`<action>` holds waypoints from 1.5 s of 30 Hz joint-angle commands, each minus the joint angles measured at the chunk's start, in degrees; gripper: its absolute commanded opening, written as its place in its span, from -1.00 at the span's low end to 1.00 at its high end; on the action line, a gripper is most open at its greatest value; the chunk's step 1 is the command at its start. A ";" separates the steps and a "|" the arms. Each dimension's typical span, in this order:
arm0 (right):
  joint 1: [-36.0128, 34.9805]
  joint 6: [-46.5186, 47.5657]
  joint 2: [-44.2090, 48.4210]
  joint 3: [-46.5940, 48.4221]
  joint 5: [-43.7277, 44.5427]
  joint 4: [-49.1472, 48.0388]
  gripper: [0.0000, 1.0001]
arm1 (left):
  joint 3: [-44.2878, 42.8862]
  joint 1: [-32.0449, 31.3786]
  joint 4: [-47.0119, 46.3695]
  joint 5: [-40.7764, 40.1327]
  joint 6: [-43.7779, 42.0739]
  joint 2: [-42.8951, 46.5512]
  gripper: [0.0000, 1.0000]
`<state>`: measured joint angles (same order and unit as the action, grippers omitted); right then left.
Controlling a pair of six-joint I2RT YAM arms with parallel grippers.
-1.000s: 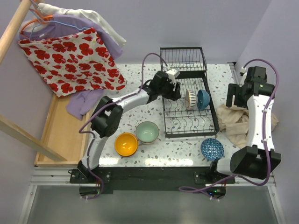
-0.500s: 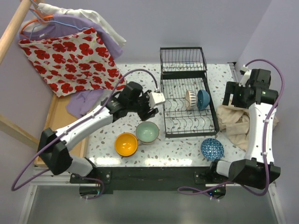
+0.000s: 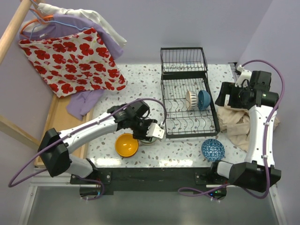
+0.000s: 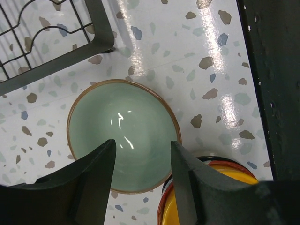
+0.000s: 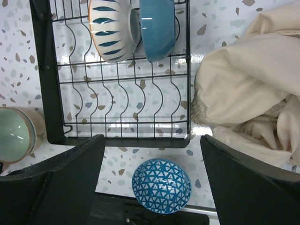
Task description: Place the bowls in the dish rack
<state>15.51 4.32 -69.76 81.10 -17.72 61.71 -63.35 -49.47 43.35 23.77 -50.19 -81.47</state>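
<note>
with the left gripper open above the pale green bowl, upright on the desk just beside the dish rack, lower one finger inside the rim, pinch firmly, avoid nudging the orange bowl; right gripper wide open, empty.

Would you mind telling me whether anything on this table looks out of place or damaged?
Nothing looks spilled or broken. The odd item is a crumpled cream cloth heaped close beside the right side of the dish rack. A purple garment also sags onto the wooden tray.
</note>
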 commanded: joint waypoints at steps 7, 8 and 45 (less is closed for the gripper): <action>0.31 0.87 -0.38 0.81 -1.45 -0.89 0.74 | -1.16 -2.73 0.86 0.49 -1.22 -4.57 0.00; 0.31 0.87 -0.29 0.64 -1.36 -0.89 0.74 | -0.99 -3.08 0.25 0.05 -0.87 -4.57 -0.01; 0.31 1.40 -1.70 0.46 -0.83 -0.10 0.75 | -1.33 -5.37 -3.55 -4.25 13.54 -6.60 -0.53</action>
<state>15.51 5.21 -71.31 81.08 -17.67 62.00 -63.37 -54.85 39.83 20.80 -37.26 -88.88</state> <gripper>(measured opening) 0.870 0.281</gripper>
